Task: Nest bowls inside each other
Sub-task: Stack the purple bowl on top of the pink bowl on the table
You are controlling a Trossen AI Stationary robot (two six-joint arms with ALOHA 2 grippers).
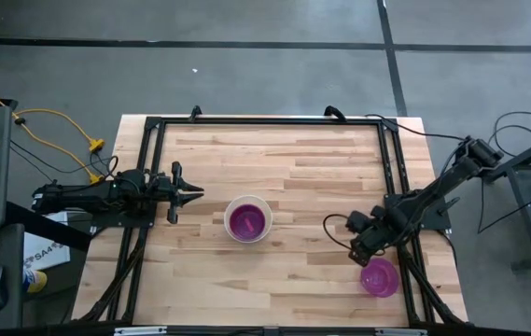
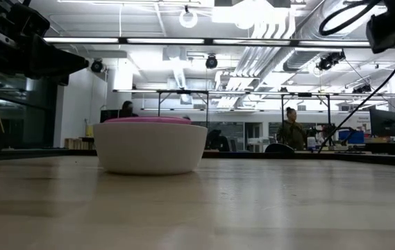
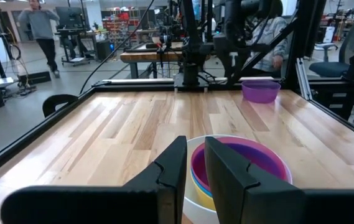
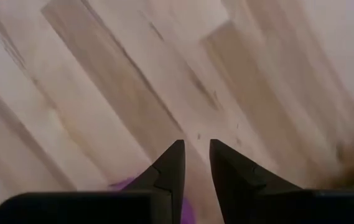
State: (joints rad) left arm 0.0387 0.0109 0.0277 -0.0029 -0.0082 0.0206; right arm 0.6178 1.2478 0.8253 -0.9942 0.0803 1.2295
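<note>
White bowl (image 2: 150, 147) in low view hides all nested inside but a pink rim; blue bowl only a thin rim in left wrist view. Left wrist view: own fingers (image 3: 175, 171) cover the stack's near side, yellow (image 3: 203, 191) only a sliver, the white bowl's base cut by the frame edge. Right wrist view: purple bowl (image 4: 122, 184) shows as a scrap beside the fingers, the rest hidden. Low view: right hand cut off at the top corner. Background people too small to tell more
</note>
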